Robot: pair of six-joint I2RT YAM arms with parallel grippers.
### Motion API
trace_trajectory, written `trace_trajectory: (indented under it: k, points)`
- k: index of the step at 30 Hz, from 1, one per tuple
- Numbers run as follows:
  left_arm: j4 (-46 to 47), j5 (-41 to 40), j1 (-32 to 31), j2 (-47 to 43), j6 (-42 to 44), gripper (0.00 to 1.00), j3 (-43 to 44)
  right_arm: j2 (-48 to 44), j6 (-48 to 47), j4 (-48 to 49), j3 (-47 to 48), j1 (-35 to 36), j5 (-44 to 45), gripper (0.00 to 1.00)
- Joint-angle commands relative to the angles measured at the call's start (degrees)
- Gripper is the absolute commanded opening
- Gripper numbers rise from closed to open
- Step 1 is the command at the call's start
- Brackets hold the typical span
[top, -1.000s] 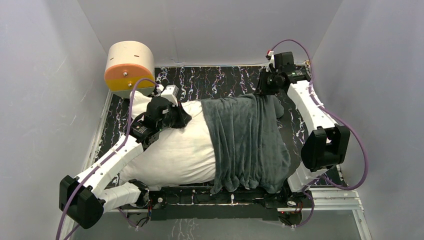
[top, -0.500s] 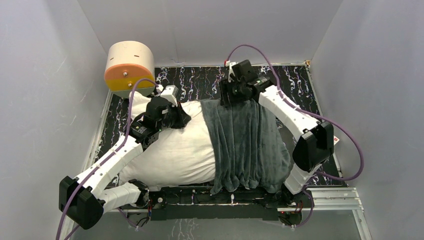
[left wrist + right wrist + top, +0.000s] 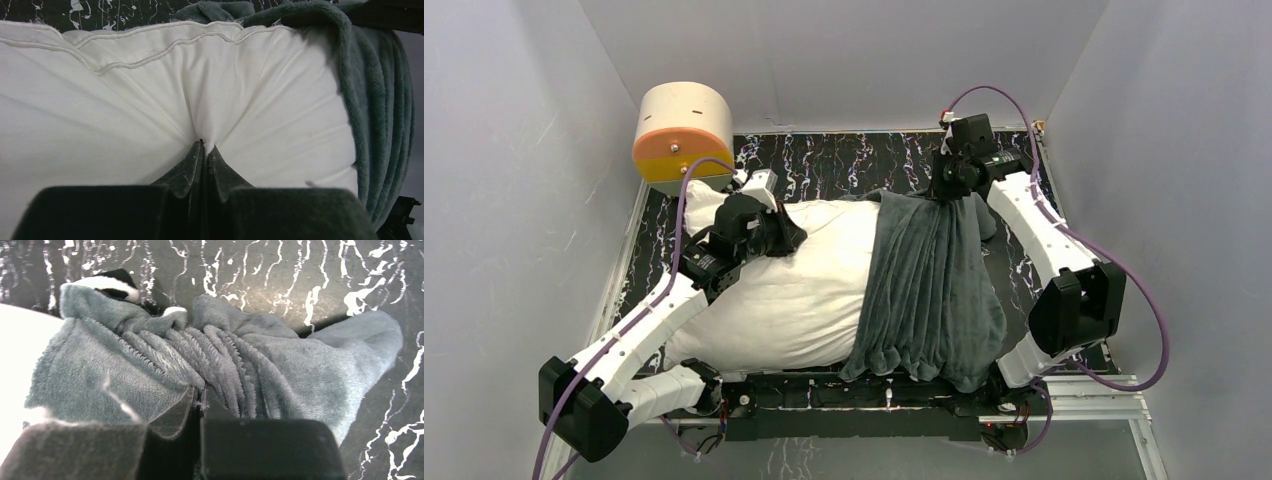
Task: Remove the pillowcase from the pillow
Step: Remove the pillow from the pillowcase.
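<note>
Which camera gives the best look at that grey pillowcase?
The top view: it shows nearly the whole pillowcase, bunched over the right end of the pillow. The left wrist view catches only its edge at the right. The right wrist view shows bunched folds up close, plus a striped bit of its other face.

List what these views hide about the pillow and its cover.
Top view: the right end of the pillow, covered by the pillowcase.
Right wrist view: the pillowcase's striped face, turned under its grey side; only a sliver shows.
Left wrist view: the pillow's left end, cut off by the frame edge.
</note>
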Motion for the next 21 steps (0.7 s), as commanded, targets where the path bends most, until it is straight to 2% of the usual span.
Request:
trace_trajectory:
  k: [1, 4, 7, 10, 12, 14, 15, 16, 19, 21]
  points:
    - [-10.9, -5.1, 1.4, -2.0, 2.0, 0.0, -0.2, -4.5, -1.4, 4.8, 1.9, -4.7, -0.2, 0.1]
    - [-10.4, -3.8, 1.4, -1.8, 2.1, 0.0, 0.0, -4.7, -1.5, 3.9, 3.2, -3.2, -6.6, 0.22]
    - [-10.2, -3.4, 1.4, -1.5, 2.1, 0.0, 0.3, -4.3, -2.1, 1.1, 6.0, -0.4, -6.7, 0.46]
    - [-10.4, -3.7, 1.4, -0.6, 2.2, 0.0, 0.9, -6.0, -1.4, -0.3, 6.0, 1.0, 1.6, 0.64]
    - [-11.3, -4.5, 1.4, 0.1, 2.4, 0.0, 1.7, -9.6, -1.0, -0.2, 4.0, 1.0, 8.1, 0.7]
    - [-12.8, -6.9, 1.4, 0.9, 3.4, 0.0, 3.0, -17.6, -0.5, 2.0, -2.7, 1.0, 14.5, 0.77]
    - [-14.0, -8.5, 1.4, 2.0, 4.1, 0.0, 4.3, -24.5, 0.6, 2.9, -9.6, 1.0, 12.9, 0.8]
    - [-14.7, -9.5, 1.5, 3.0, 4.6, 0.0, 5.8, -28.5, 2.0, 3.2, -13.8, 1.0, 6.9, 0.82]
    - [-16.3, -10.0, 3.1, 9.4, 5.8, 0.0, 11.4, -35.9, 9.3, 2.4, -25.8, 1.0, -9.6, 0.86]
    - [-15.8, -6.4, 6.3, 13.0, 7.2, 0.0, 14.7, -36.9, 12.1, 0.6, -29.9, 1.0, -12.4, 0.86]
